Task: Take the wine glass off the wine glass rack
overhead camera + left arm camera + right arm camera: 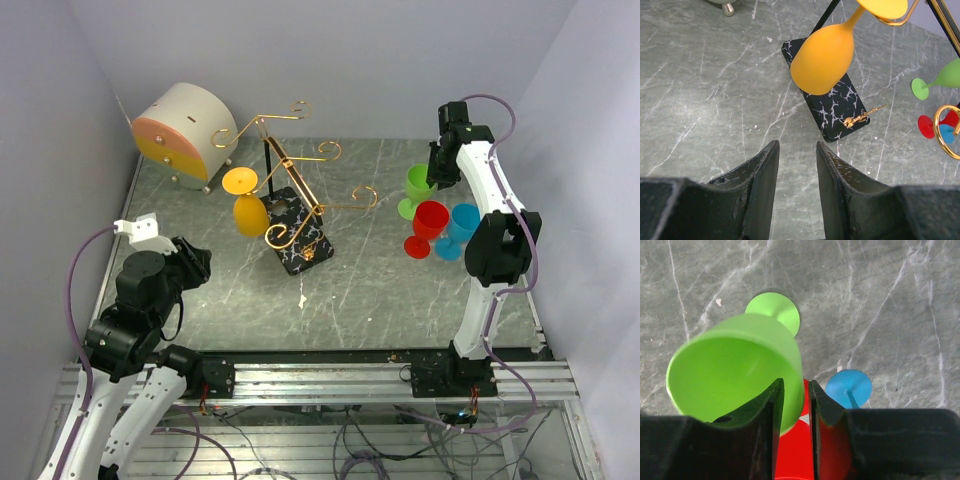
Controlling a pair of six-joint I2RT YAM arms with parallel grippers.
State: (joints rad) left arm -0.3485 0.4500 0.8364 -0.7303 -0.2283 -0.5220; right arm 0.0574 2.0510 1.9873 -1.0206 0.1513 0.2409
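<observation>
The wine glass rack (292, 185) is a gold wire stand with a black post on a black marble base (837, 107). An orange wine glass (250, 214) hangs upside down from its left arm, its bowl (822, 56) above the base. My left gripper (797, 145) is open and empty, well above the table. It is to the left of the rack and apart from it (190, 262). My right gripper (796, 382) hovers at the rim of a green glass (730, 367) standing on the table. Its jaws are a narrow gap apart, one finger over the bowl.
A red glass (430, 220) and a blue glass (463, 225) stand close beside the green glass (418, 185) at the right. A round beige-and-orange drawer box (180, 135) sits at the back left. Grey walls close in three sides.
</observation>
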